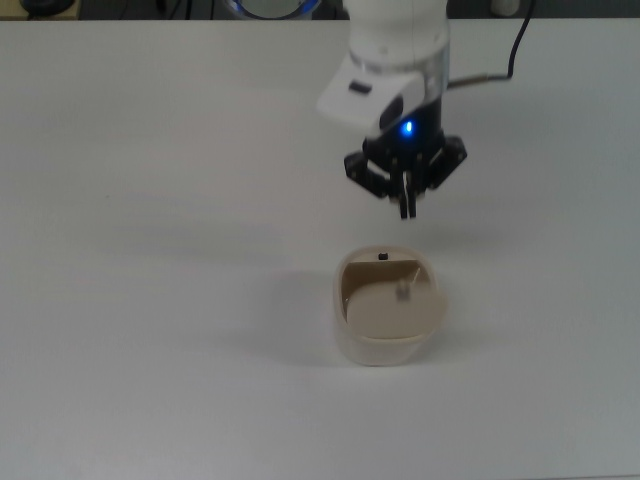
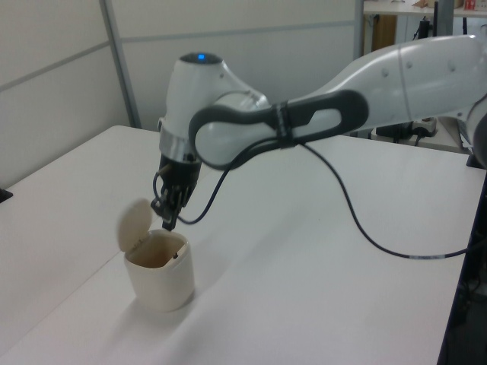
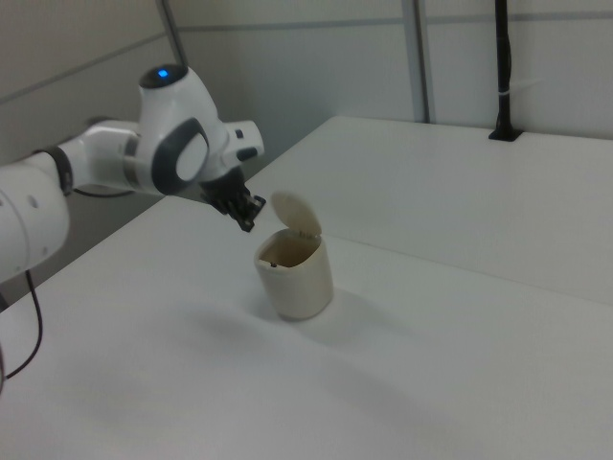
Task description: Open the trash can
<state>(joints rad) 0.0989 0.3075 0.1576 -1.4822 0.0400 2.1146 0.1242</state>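
The cream-beige trash can stands on the white table with its flap lid swung up and standing nearly upright, so the inside shows. A tiny black button sits at the rim in the top view. My gripper hangs just above the can, off the rim on the button's side. Its fingers are pressed together and hold nothing.
The white table spreads all around the can. A black cable trails from the arm over the table in the left view. A black post stands at the table's far edge in the right view.
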